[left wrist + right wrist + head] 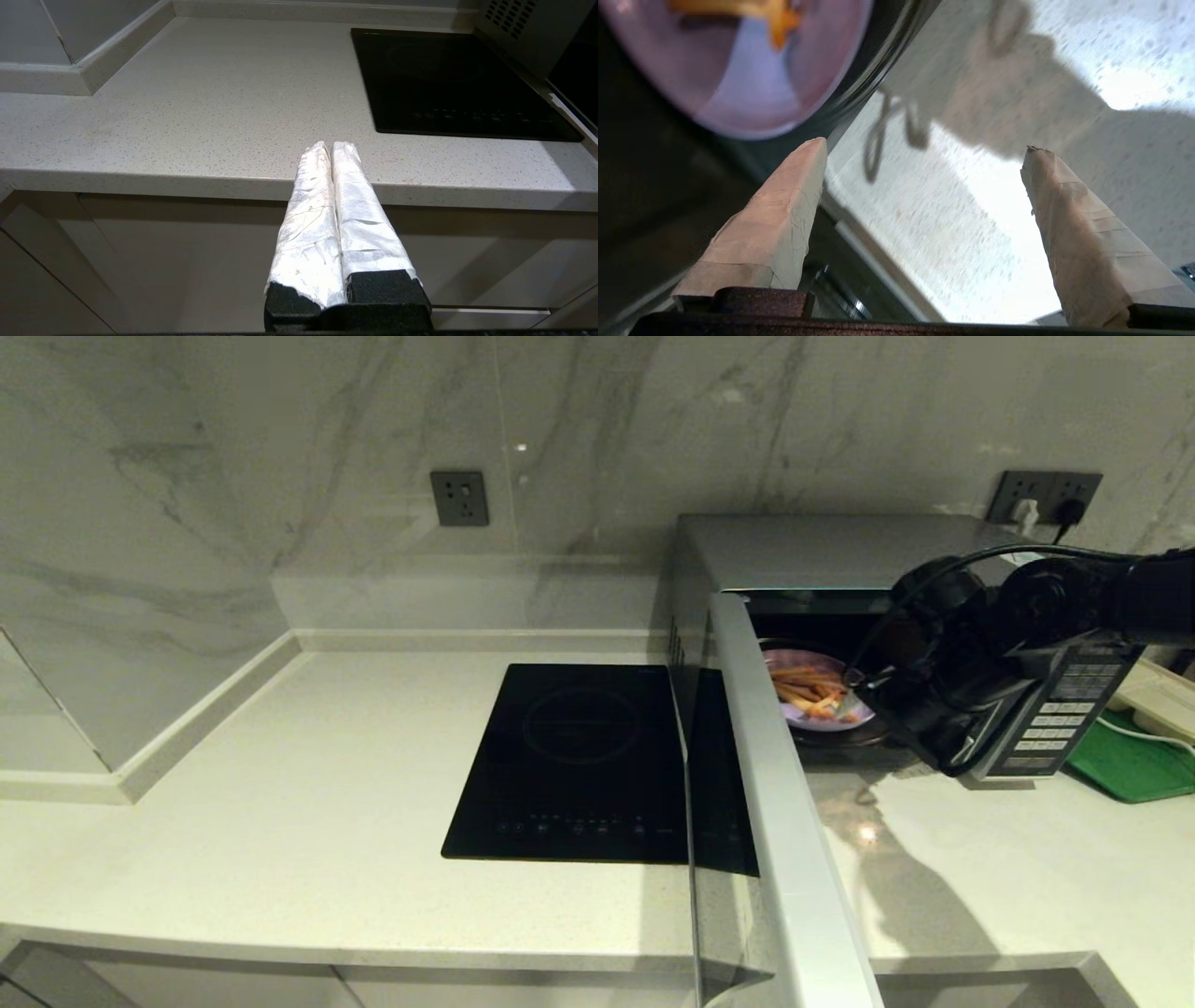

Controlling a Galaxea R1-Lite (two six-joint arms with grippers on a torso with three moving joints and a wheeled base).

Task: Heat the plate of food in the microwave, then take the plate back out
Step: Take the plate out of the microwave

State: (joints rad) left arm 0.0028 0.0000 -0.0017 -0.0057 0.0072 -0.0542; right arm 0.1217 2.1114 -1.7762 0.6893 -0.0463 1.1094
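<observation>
My right gripper [924,144] gapes wide, empty, at the microwave [840,551] mouth, partly hiding the one plate of food [817,695] inside. My left gripper [332,147] hangs pressed together before the counter [187,116].

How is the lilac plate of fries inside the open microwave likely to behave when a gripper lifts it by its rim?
The plate of food looks rigid, so it should not flex. Its glossy rim probably slips under a light pinch. The loosely piled fries could slide off if it tilts. The right gripper is open at the microwave mouth, holding nothing.
</observation>
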